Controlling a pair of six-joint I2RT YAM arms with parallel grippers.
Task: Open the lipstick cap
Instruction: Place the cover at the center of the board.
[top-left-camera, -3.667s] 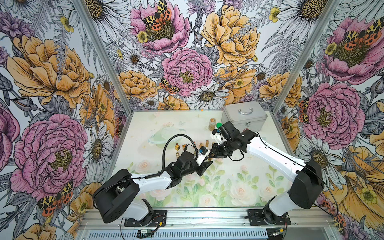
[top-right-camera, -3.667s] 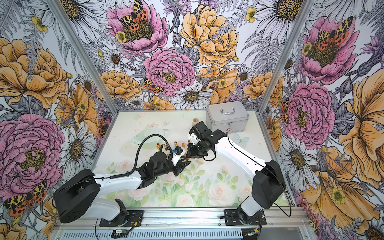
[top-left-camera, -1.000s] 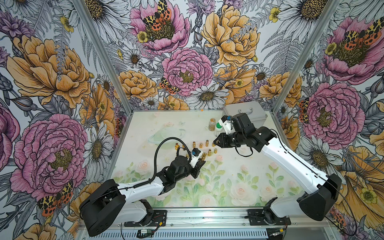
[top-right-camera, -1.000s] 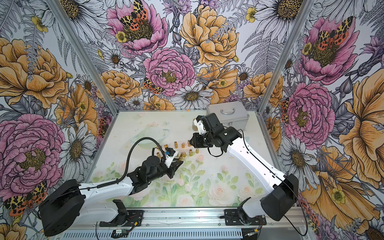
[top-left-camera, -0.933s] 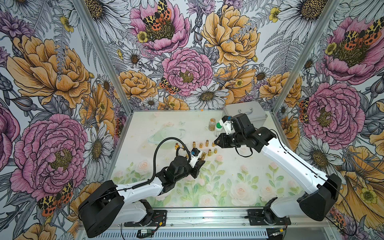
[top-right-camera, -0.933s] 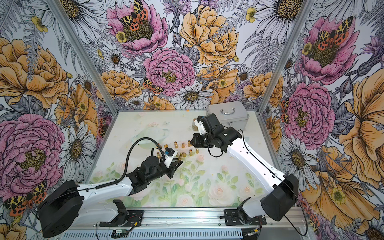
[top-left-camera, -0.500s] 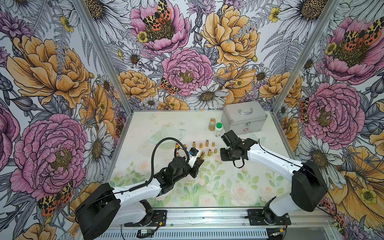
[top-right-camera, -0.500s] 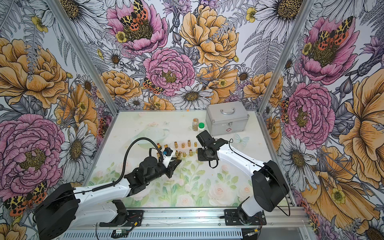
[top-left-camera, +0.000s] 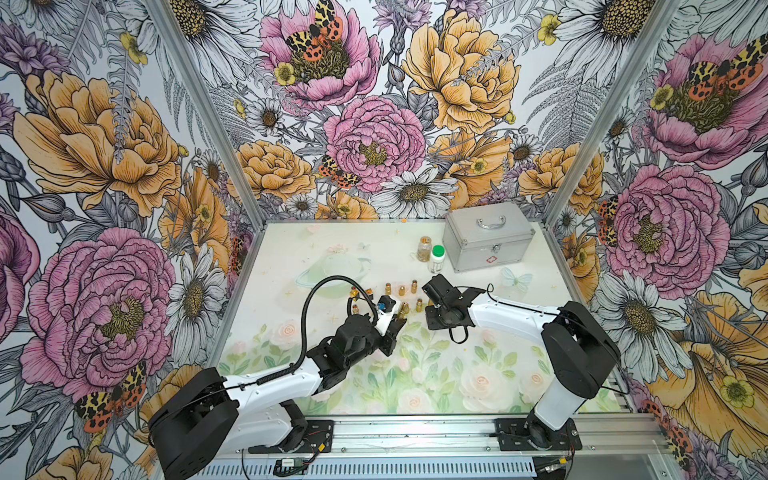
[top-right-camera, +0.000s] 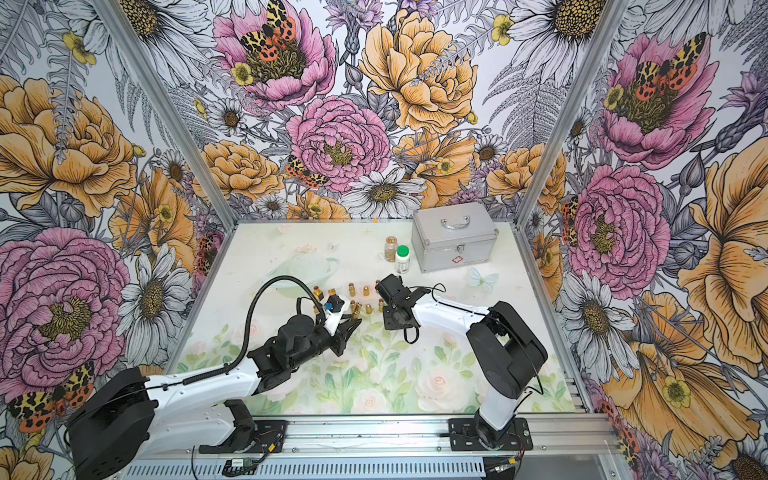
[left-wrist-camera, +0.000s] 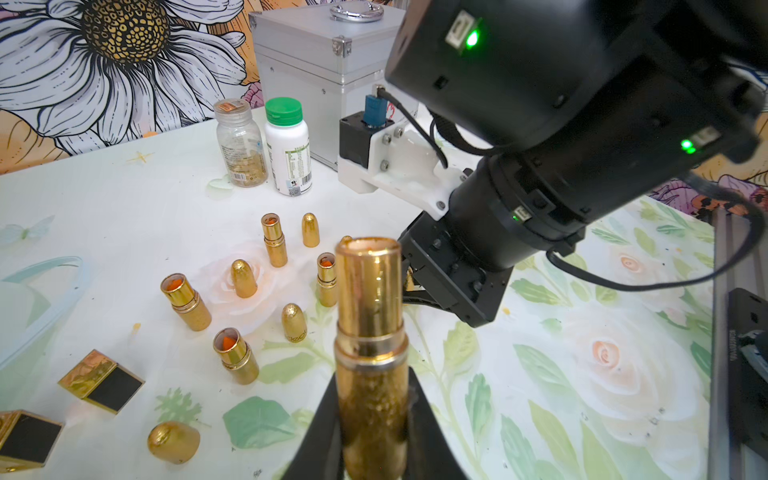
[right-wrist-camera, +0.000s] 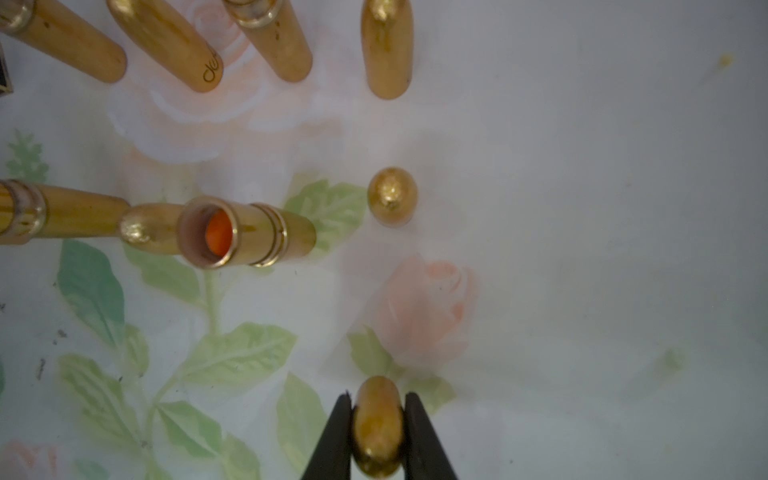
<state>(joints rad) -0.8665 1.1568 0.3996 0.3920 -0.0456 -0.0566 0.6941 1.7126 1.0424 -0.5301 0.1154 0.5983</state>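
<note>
Though already parted from its cap, held upright and open-mouthed: lipstick tube, clamped near its base by left fingers, closed tight on it, raised above worktop beside other gold tubes. Cap pinched at its sides by right fingers, closed on it, low over worktop; contact not discernible. Judged step: standing cap down. Lower straight, keep upright, release only once seated, spreading slowly to avoid tipping. Stay clear of loose cap just ahead and open tube nearby. Hold lipstick tube steady meanwhile.
</note>
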